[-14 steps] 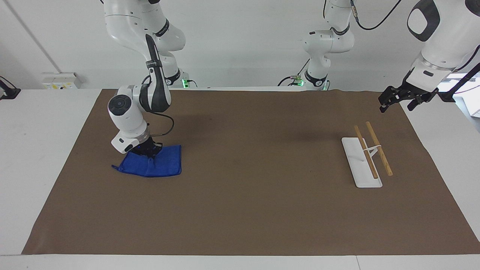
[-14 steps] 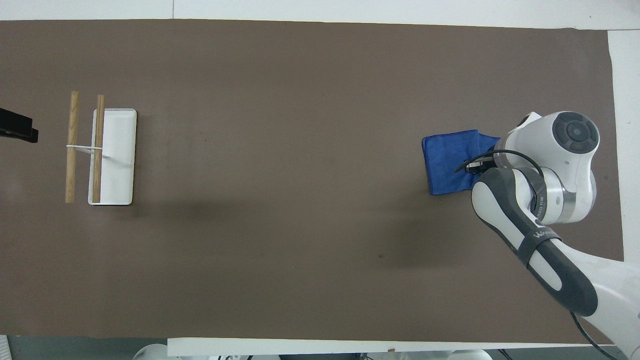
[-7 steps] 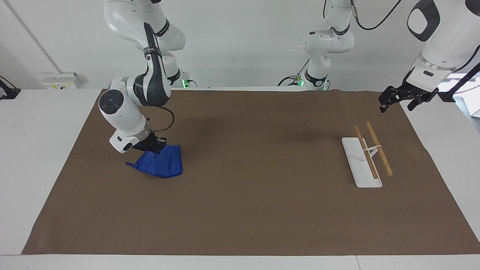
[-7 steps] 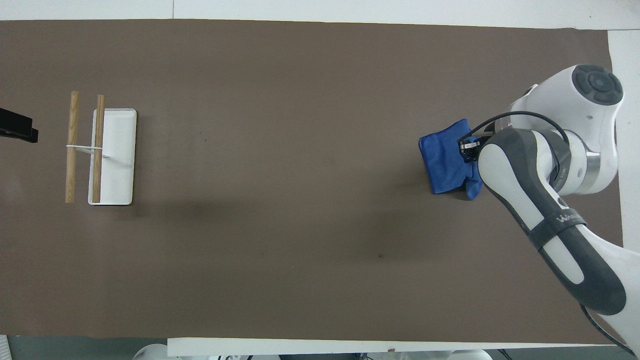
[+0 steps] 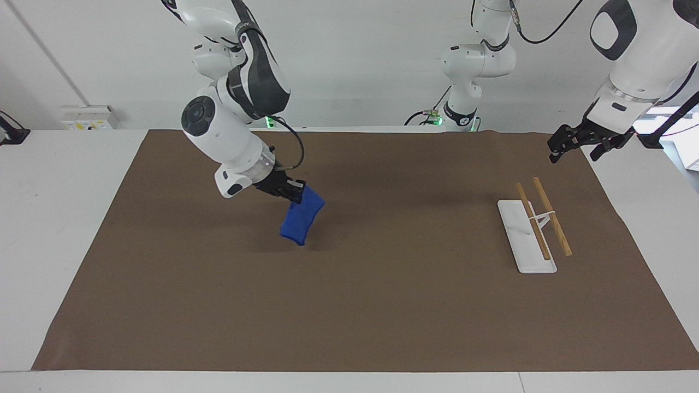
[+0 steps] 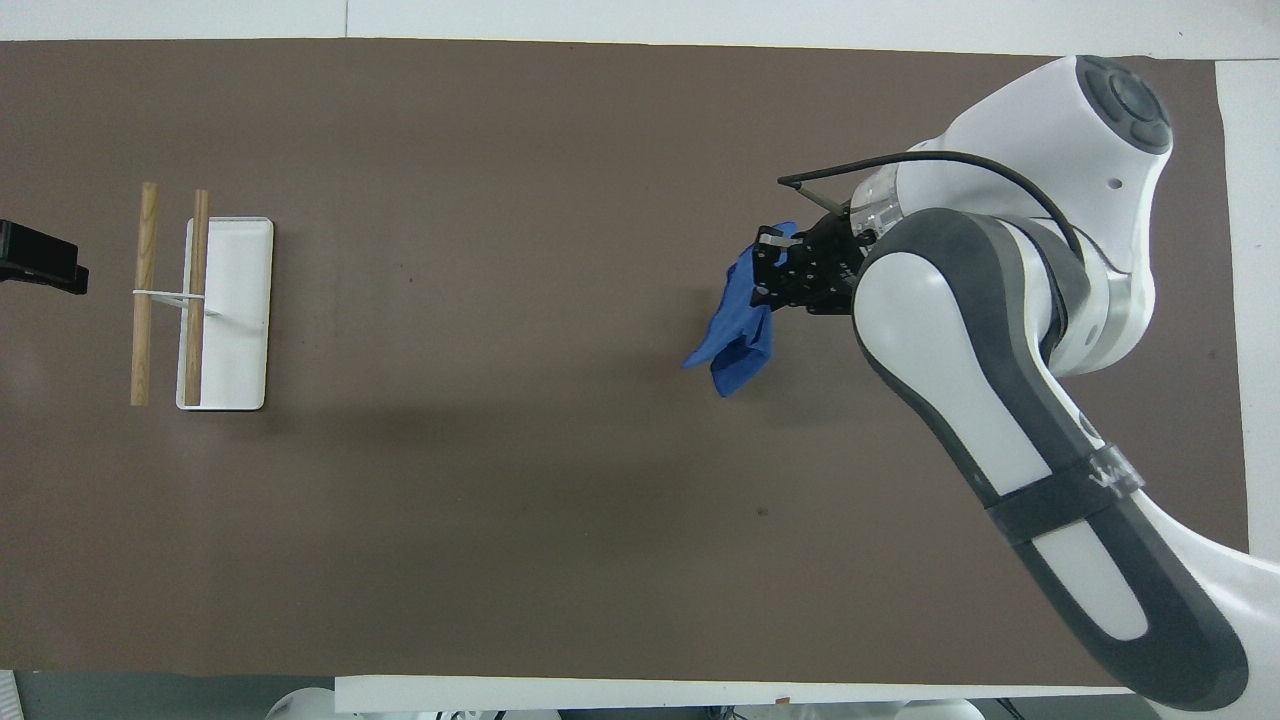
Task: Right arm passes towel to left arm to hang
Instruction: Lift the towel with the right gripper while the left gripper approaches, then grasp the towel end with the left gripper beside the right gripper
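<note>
The blue towel (image 5: 301,219) hangs crumpled from my right gripper (image 5: 295,193), which is shut on its upper edge and holds it in the air over the brown mat, between the mat's middle and the right arm's end. It also shows in the overhead view (image 6: 738,323), below the right gripper (image 6: 772,272). My left gripper (image 5: 565,143) hovers over the mat's edge at the left arm's end, above the rack; only its tip (image 6: 40,268) shows in the overhead view.
A towel rack (image 5: 538,229) with a white base and two wooden rails stands on the brown mat (image 5: 360,305) toward the left arm's end; it also shows in the overhead view (image 6: 205,300). A third white arm (image 5: 475,60) stands by the wall.
My right gripper has lifted the towel off the mat and carried it toward the middle of the table. The towel now hangs free. The left gripper has barely moved.
</note>
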Available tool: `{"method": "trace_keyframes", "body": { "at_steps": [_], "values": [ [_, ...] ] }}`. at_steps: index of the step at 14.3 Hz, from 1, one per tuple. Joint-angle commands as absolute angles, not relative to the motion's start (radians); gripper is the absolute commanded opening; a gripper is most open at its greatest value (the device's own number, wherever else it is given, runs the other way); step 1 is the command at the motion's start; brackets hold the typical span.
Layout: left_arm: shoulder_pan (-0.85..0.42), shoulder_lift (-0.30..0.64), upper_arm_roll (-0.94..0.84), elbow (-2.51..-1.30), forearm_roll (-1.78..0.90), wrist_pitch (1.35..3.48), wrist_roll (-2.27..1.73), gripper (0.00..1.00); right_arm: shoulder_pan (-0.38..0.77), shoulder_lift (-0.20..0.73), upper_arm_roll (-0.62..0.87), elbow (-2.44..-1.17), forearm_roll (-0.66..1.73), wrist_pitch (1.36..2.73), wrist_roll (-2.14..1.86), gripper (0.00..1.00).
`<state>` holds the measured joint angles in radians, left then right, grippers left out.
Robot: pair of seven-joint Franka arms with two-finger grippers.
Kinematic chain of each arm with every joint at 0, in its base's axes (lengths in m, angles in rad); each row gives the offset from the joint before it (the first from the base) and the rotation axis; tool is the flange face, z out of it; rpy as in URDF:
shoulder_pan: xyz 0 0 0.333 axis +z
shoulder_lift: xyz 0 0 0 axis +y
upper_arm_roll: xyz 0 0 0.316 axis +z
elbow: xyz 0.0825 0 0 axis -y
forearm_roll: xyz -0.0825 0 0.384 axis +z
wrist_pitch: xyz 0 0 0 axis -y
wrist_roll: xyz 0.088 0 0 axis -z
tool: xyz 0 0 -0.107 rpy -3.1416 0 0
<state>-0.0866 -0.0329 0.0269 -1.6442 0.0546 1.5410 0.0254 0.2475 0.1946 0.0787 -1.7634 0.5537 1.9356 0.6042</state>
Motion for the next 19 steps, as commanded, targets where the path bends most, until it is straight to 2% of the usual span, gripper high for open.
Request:
{"method": "trace_keyframes", "body": {
  "at_steps": [1, 3, 5, 8, 13, 18, 19],
  "values": [
    [-0.092, -0.064, 0.025, -1.669, 0.069, 1.531, -0.032, 1.00, 0.331, 0.225, 0.077, -1.741, 0.681, 2.024, 0.818, 0.00],
    [-0.112, -0.074, 0.015, -1.716, 0.048, 1.618, -0.282, 1.00, 0.417, 0.235, 0.077, -1.750, 0.771, 2.138, 0.960, 0.00],
    [-0.179, -0.123, 0.015, -1.846, -0.009, 1.797, -0.575, 1.00, 0.492, 0.236, 0.077, -1.770, 0.853, 2.273, 1.073, 0.00],
    [-0.242, -0.114, 0.014, -1.934, -0.113, 1.939, -0.852, 1.00, 0.564, 0.244, 0.077, -1.781, 0.899, 2.408, 1.167, 0.00],
    [-0.359, -0.092, 0.015, -2.052, -0.118, 2.202, -1.368, 0.98, 0.604, 0.244, 0.077, -1.801, 0.900, 2.465, 1.193, 0.00],
    [-0.406, -0.081, 0.014, -2.109, -0.118, 2.217, -1.379, 0.92, 0.610, 0.242, 0.077, -1.807, 0.900, 2.467, 1.190, 0.00],
    [-0.410, -0.081, 0.014, -2.112, -0.118, 2.217, -1.381, 0.87, 0.611, 0.242, 0.077, -1.807, 0.900, 2.467, 1.190, 0.00]
  ]
}}
